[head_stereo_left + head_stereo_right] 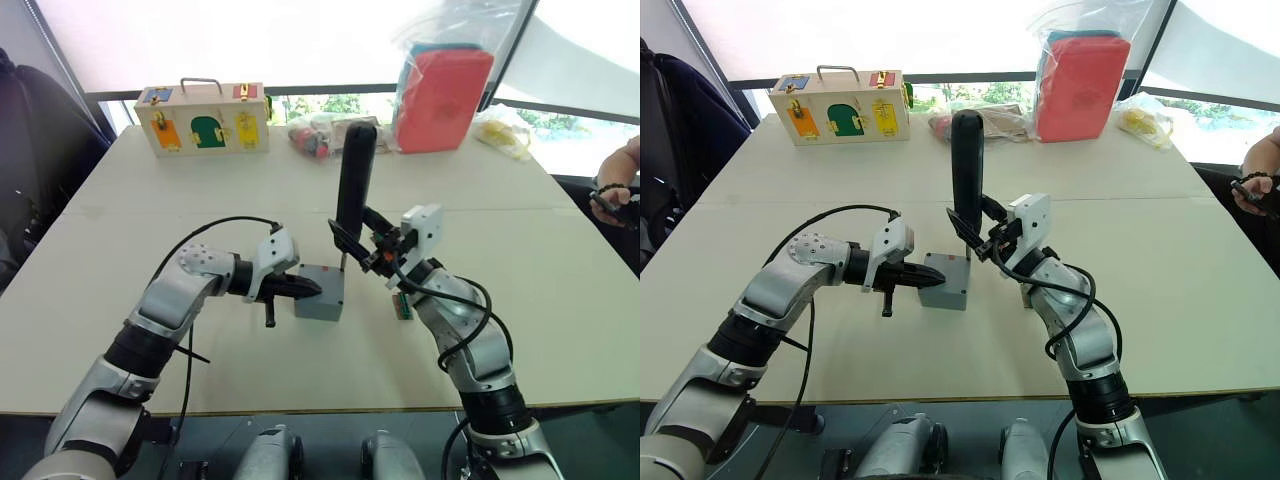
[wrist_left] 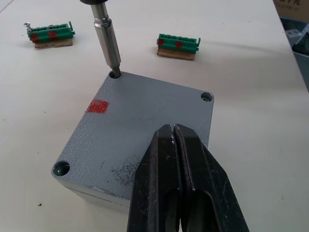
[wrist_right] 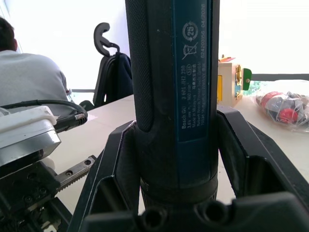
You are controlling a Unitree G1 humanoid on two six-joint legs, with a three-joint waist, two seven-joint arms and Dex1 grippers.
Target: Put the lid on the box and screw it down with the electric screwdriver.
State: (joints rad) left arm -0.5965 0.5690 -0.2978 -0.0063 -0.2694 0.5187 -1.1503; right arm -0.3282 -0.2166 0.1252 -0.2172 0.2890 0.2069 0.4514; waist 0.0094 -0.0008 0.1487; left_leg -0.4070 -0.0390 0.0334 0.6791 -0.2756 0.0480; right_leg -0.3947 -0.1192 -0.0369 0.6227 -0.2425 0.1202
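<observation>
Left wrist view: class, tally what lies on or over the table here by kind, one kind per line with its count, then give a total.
Grey lid on the box: 1
Corner screw holes in view: 3
Green blocks: 2
Electric screwdriver, bit in a corner hole: 1
Left gripper, shut on the lid: 1
Total: 8

Pale beige table point(image 1: 200, 360), faint seam across the middle. Near centre: grey box point(image 1: 320, 292) w/ lid on, sitting on the tabletop; two green terminal blocks point(image 2: 177, 44) to its right. Far edge: wooden case point(image 1: 203, 119) w/ colourful doors at left, clear bag of small parts point(image 1: 318, 133) mid, red item in plastic bag point(image 1: 443, 95), yellowish bag point(image 1: 503, 132) at right.
</observation>
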